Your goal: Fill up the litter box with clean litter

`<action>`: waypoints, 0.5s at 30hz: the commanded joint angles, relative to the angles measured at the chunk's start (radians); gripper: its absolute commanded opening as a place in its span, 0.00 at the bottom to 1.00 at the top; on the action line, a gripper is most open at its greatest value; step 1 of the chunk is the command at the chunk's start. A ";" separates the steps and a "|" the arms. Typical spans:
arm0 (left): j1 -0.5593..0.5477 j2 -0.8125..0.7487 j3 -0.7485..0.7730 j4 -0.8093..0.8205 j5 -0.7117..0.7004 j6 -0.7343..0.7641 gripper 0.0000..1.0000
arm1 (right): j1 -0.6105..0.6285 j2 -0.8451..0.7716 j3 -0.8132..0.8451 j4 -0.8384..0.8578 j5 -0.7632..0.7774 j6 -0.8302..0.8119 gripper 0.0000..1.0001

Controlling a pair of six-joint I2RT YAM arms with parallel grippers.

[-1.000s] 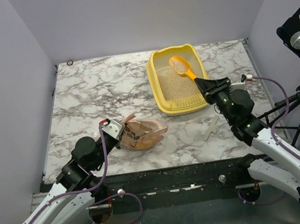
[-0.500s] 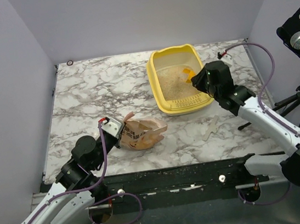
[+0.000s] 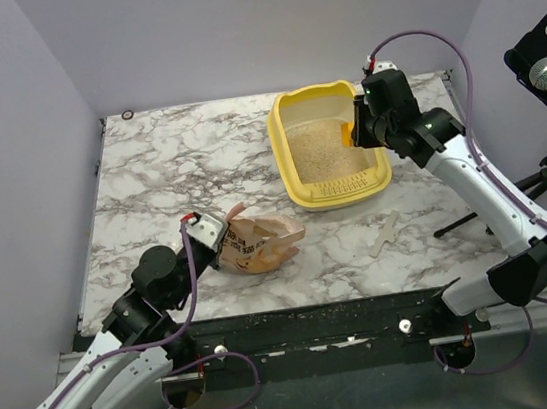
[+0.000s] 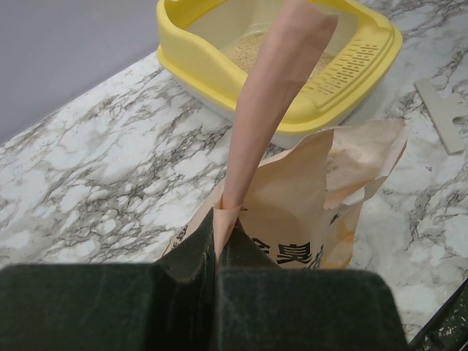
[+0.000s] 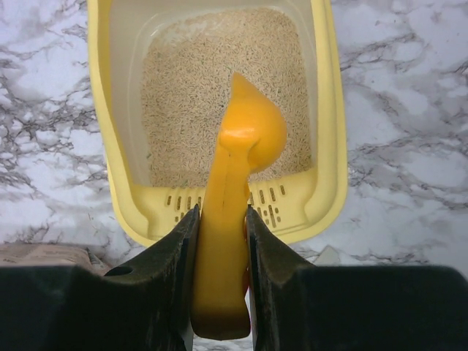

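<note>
Right arm swung up over the tray, upper right of the top view. Right gripper [image 5: 221,219] clamps the small orange plastic scoop [image 5: 245,139] by its handle, bowl turned down, likely for dumping. Large yellow plastic litter box [image 3: 338,196] holds beige granular clean litter [image 3: 322,153]. Left gripper [image 4: 217,227] is pinched shut on the flap of the pinkish-tan printed bag [image 4: 307,205], lower left, probably to steady it.

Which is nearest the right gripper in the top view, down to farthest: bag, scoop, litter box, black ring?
1. Scoop, clamped in the right gripper itself.
2. Litter box, directly beneath it.
3. Bag, near-left, pinched by the left gripper.
4. Black ring, far-left corner.
</note>
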 commanded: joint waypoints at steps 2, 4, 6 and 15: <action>-0.005 0.008 0.049 0.056 0.011 -0.018 0.00 | 0.010 -0.058 0.139 -0.176 -0.121 -0.140 0.01; -0.005 0.016 0.049 0.056 0.025 -0.016 0.00 | 0.015 -0.101 0.148 -0.182 -0.275 -0.151 0.01; -0.005 0.024 0.047 0.058 0.040 -0.016 0.00 | 0.022 -0.136 0.158 -0.204 -0.432 -0.165 0.00; -0.005 0.051 0.046 0.050 0.074 -0.013 0.00 | 0.117 -0.227 0.130 -0.262 -0.793 -0.255 0.00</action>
